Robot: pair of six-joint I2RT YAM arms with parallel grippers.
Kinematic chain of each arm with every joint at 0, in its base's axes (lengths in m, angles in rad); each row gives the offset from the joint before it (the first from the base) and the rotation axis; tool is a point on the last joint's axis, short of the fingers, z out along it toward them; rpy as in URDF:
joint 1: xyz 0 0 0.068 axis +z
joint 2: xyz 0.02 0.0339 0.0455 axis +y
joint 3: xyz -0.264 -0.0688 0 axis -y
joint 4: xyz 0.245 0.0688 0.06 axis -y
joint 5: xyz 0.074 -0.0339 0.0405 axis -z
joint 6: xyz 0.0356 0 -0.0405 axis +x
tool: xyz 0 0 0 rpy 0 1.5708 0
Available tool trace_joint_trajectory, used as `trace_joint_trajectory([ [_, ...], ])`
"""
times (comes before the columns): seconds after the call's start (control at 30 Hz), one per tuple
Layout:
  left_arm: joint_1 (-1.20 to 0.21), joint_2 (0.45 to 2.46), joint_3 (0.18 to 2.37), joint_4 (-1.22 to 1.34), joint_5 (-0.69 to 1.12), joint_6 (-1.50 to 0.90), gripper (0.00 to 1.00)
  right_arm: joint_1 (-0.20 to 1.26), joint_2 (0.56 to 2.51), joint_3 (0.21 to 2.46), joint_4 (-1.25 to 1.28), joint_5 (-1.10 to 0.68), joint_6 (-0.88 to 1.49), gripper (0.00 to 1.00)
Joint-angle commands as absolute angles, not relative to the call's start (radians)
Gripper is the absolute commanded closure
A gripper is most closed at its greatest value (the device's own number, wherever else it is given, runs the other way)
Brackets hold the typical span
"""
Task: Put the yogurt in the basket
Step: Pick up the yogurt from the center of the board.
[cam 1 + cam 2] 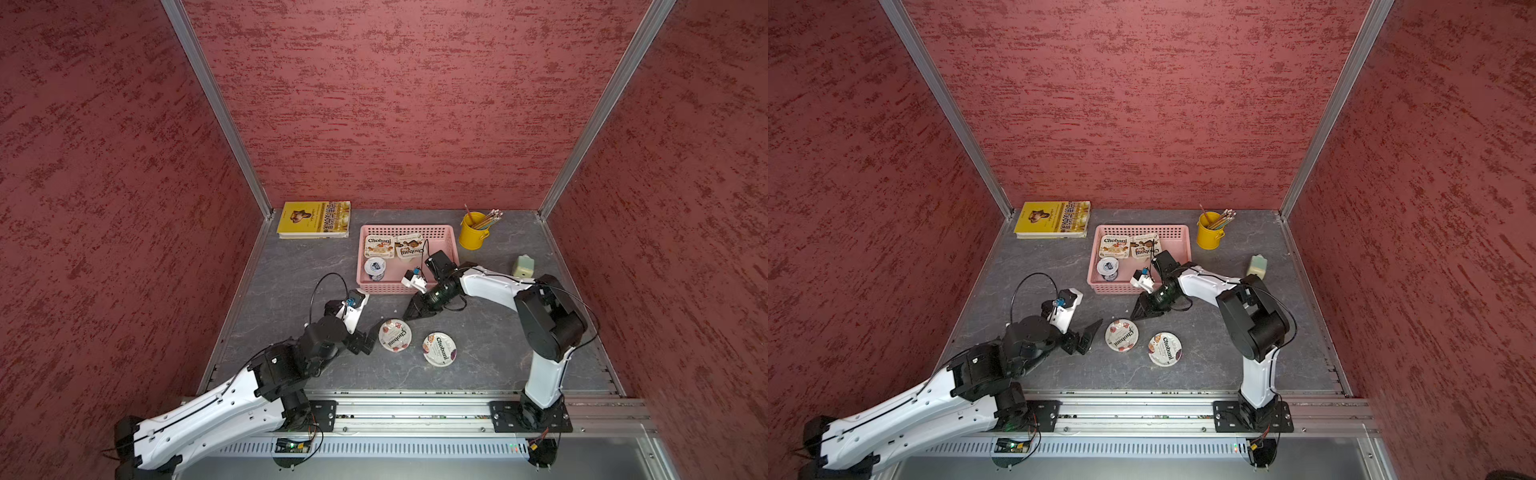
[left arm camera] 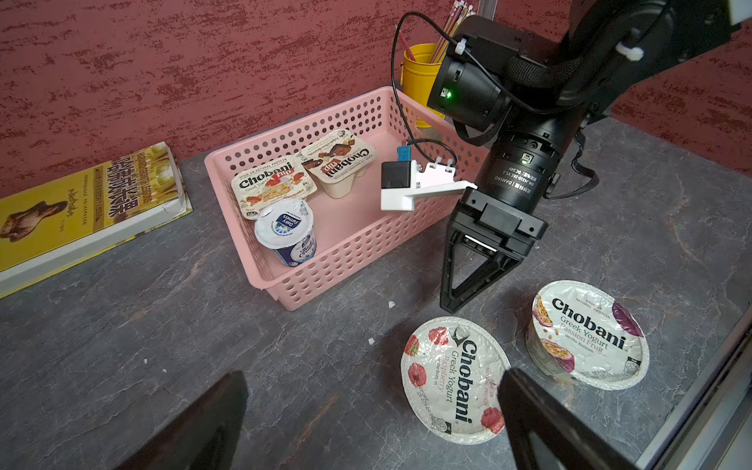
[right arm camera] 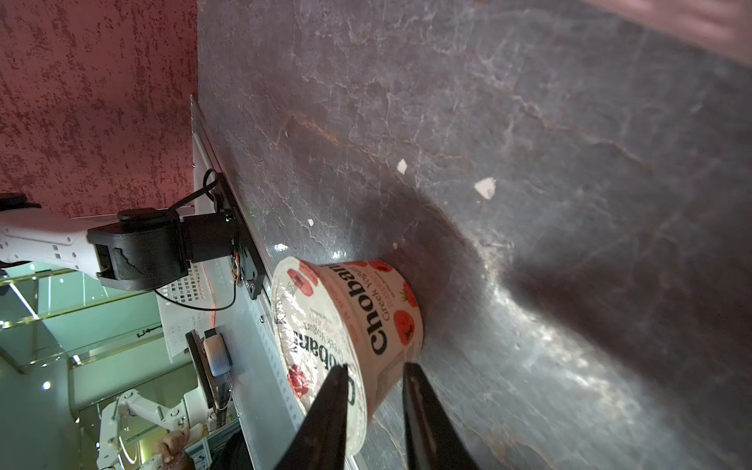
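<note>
Right gripper: fingers slightly apart, empty, at one o'clock of raspberry cup.
Left gripper: fingers wide apart.
Advice: widen, straddle rim.

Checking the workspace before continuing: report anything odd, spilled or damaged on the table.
A few small white scraps lie loose on the dark table between the pink basket and the raspberry yogurt cup; they look like stray debris. Nothing looks spilled.
</note>
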State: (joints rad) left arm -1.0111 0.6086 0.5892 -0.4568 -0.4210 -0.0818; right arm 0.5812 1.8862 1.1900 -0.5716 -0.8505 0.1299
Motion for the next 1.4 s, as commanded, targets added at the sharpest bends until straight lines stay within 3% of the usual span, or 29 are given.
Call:
trace_joint_trajectory([
  [0.0,-1.014,0.606,0.603,-0.469,-0.428,-0.096,0.00,0.593,1.905,1.190,-0.554,-0.861,0.114,0.73],
  [0.4,-1.013,0.609,0.601,-0.471,-0.428,-0.096,0.00,0.608,1.906,1.191,-0.558,-0.868,0.110,0.74],
  [1.03,-1.015,0.621,0.600,-0.460,-0.427,-0.092,0.00,0.615,1.910,1.192,-0.564,-0.877,0.109,0.85],
  [1.37,-1.014,0.626,0.599,-0.460,-0.426,-0.092,0.00,0.617,1.908,1.193,-0.566,-0.887,0.109,1.00],
])
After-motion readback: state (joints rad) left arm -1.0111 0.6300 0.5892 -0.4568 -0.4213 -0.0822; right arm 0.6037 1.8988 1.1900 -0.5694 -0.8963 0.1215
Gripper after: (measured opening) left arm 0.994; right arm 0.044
